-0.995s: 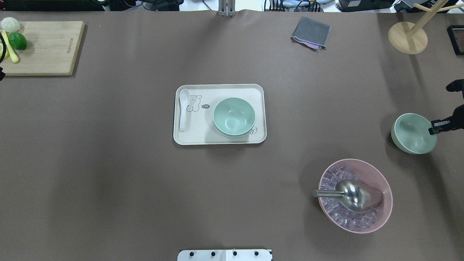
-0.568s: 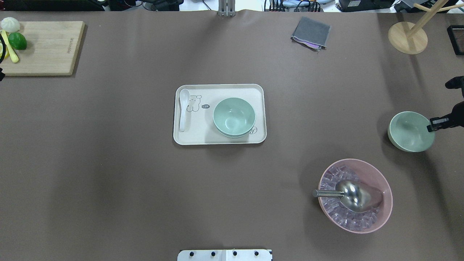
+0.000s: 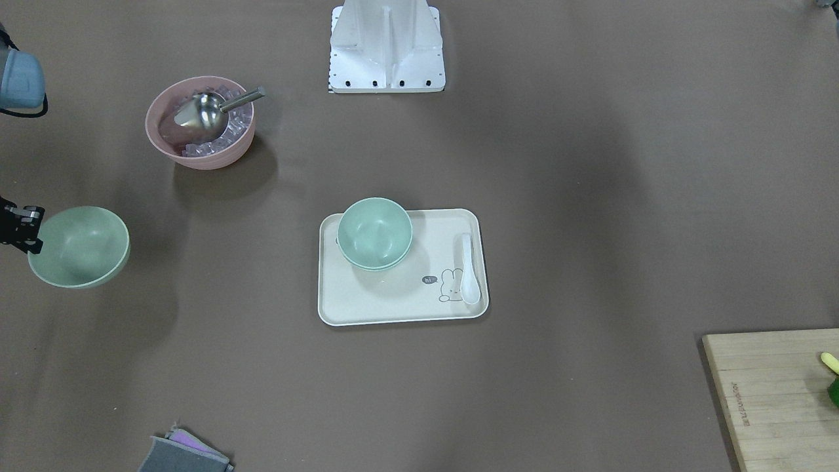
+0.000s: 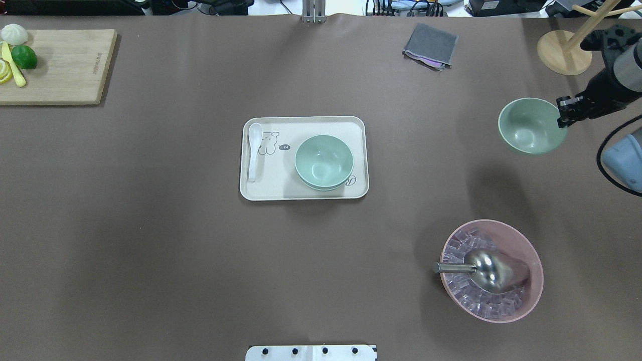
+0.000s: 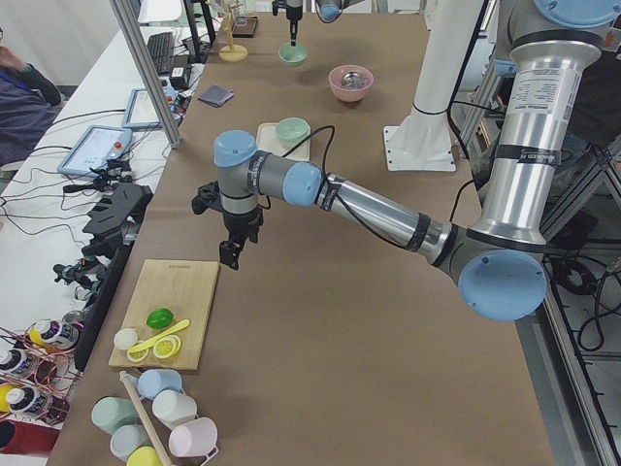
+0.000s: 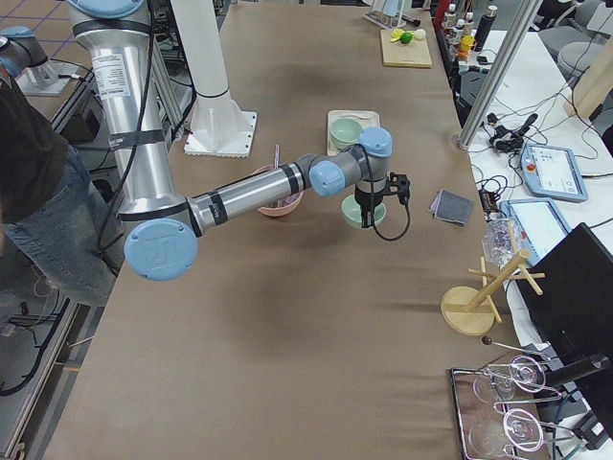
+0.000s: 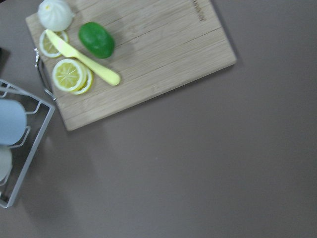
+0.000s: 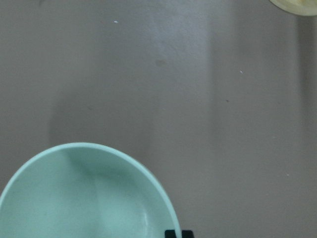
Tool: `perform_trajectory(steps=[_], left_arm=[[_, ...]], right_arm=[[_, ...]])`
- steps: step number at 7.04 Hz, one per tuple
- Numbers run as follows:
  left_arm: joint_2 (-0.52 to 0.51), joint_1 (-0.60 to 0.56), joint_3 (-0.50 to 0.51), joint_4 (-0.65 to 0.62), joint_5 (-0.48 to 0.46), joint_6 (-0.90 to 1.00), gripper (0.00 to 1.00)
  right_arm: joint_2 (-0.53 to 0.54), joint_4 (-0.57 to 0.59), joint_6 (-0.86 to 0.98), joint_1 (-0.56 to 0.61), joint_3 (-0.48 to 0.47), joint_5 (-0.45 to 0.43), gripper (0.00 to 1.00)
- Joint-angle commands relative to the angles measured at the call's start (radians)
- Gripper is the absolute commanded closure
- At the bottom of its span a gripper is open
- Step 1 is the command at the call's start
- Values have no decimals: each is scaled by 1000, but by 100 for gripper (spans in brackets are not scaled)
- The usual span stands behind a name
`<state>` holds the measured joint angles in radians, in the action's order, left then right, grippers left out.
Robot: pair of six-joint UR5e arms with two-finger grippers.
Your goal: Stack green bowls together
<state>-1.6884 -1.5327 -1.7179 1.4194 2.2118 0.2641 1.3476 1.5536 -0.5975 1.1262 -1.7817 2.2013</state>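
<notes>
1. The right gripper (image 4: 562, 117) is seen clenched on the right-hand rim of the held green bowl (image 4: 530, 126), one finger inside the rim and one outside.
2. The held green bowl hangs upright, mouth up, out to the side of the gripper, toward the table's (image 4: 150, 225) middle.
3. It is probably lifted clear of the table: its shadow falls apart from it. The actual gap cannot be confirmed from these angles.
4. In the right wrist view only the bowl's rim and inside are seen at the bottom, with a dark fingertip just at the rim.
5. The stacked green bowls (image 4: 324, 162), two nested, are seen on the right half of the tray (image 4: 303, 194) at table centre, well apart from the held bowl.
6. A white spoon (image 4: 254, 150) is laid along the tray's left side.
7. The pink bowl (image 4: 526, 240) with the metal scoop (image 4: 489, 271) is set nearer the robot than the held bowl.
8. The left gripper (image 5: 229, 254) is hung just beside the cutting board (image 4: 65, 70); it is open.
</notes>
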Motion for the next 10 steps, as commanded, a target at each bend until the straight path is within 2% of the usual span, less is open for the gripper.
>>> perform_trajectory(steps=[1, 4, 6, 9, 10], left_arm=[[26, -140, 131, 4, 3, 185, 2], [87, -158, 124, 3, 3, 175, 2], [102, -162, 121, 1, 3, 173, 2], [105, -173, 121, 4, 5, 175, 2], [105, -173, 123, 4, 3, 173, 2]], right_arm=[[-193, 204, -165, -75, -59, 0, 100], [-359, 206, -485, -234, -47, -17, 100], [-433, 203, -669, -359, -27, -107, 100], [-502, 192, -735, -456, 82, -182, 100], [-507, 142, -743, -459, 109, -184, 100]])
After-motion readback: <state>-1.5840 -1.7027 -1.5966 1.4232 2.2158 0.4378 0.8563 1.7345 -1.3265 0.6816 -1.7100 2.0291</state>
